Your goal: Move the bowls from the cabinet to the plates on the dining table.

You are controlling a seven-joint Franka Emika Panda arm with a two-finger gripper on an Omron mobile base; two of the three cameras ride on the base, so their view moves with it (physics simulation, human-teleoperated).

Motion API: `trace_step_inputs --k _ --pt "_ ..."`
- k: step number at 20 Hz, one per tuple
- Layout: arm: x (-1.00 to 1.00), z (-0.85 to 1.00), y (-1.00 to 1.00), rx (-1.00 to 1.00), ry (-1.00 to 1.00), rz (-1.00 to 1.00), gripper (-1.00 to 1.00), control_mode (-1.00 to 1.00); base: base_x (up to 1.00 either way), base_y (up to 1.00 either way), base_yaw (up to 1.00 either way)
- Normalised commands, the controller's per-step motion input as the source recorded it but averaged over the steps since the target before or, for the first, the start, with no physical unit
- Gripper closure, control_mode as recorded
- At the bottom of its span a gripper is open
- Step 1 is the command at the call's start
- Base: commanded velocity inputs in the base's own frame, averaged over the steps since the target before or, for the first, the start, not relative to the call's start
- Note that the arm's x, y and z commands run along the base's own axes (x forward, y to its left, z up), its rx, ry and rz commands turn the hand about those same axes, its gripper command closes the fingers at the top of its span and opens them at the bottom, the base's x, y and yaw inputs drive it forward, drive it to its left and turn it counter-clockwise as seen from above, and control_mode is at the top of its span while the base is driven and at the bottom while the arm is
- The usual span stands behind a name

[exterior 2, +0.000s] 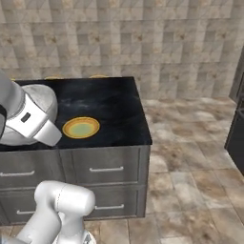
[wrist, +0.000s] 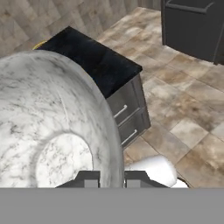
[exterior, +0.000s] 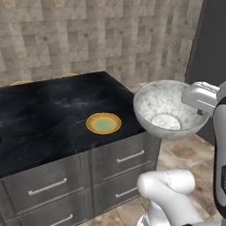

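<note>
My gripper (exterior: 199, 110) is shut on the rim of the marbled whitish-grey bowl (exterior: 163, 108) and holds it tilted in the air, short of the dining table (exterior: 39, 128). In the hand view the bowl (wrist: 48, 131) fills the left side, with the gripper (wrist: 113, 179) pinching its rim. An orange-yellow plate (exterior: 103, 123) lies on the black marble top near the table's front edge, also seen in the right base view as the plate (exterior 2: 81, 127) just right of the bowl (exterior 2: 45, 100). Yellow-rimmed stools peek over the far edge. The cabinet is out of view.
The table's grey base has drawers (exterior: 128, 156) with short handles facing me. A tiled wall (exterior: 88, 35) runs behind the table. A dark tall unit (wrist: 192, 26) stands to the right across an open stone floor (exterior 2: 190, 157).
</note>
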Motion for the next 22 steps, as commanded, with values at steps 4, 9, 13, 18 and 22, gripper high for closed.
trace_step_inputs --k 4,9,13,18,22 --pt "0.0 0.0 0.0 0.0 0.0 0.0 1.0 1.0 1.0 -0.2 0.09" --pt "0.0 0.0 0.0 0.0 0.0 0.0 1.0 1.0 0.82 0.0 0.24" --pt "0.0 0.0 0.0 0.0 0.0 0.0 1.0 1.0 0.02 0.0 0.05" --pt "0.0 0.0 0.0 0.0 0.0 0.0 1.0 1.0 0.0 0.0 0.0" --pt "0.0 0.0 0.0 0.0 0.0 0.0 1.0 1.0 0.0 0.0 0.0"
